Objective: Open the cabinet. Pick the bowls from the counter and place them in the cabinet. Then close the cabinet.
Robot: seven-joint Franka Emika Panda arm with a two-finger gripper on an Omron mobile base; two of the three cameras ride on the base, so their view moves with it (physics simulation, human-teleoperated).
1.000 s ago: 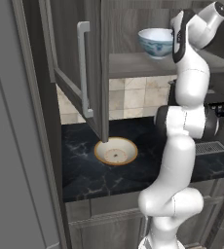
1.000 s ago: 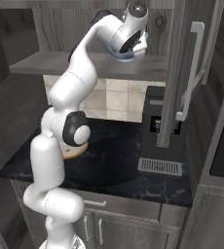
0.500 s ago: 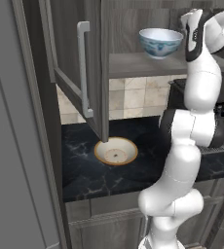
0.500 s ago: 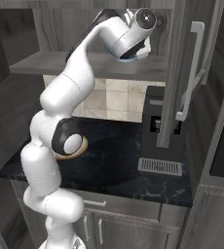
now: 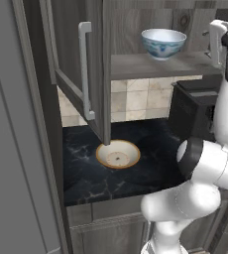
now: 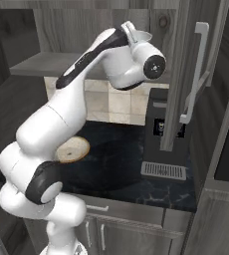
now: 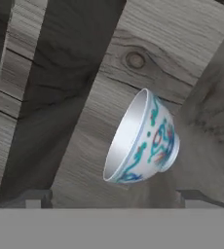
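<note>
Setting: black veined counter (image 5: 136,181) below an open wood-grain cabinet (image 5: 136,64), beige tiles behind.
Done: doors open; patterned bowl (image 7: 143,141) stands on the shelf, just ahead of the hand.
Gripper (image 7: 111,199): spread wide, holding nothing, apart from that bowl.
Left: cream bowl (image 5: 118,154), far below the hand on the counter; then shutting the doors.
Around: dark coffee machine (image 6: 161,124) beneath the hand.
In the way: left door (image 5: 81,74) overhangs the cream bowl.

Cabinet (image 5: 86,74) doors swung open. Deep white bowl (image 5: 163,43) with blue pattern upright on wooden shelf (image 5: 136,65), toward 1 o'clock in left base view. Shallow cream bowl (image 5: 118,154), orange-brown rim, upright on black veined counter (image 5: 91,178), below left door's lower edge.
</note>
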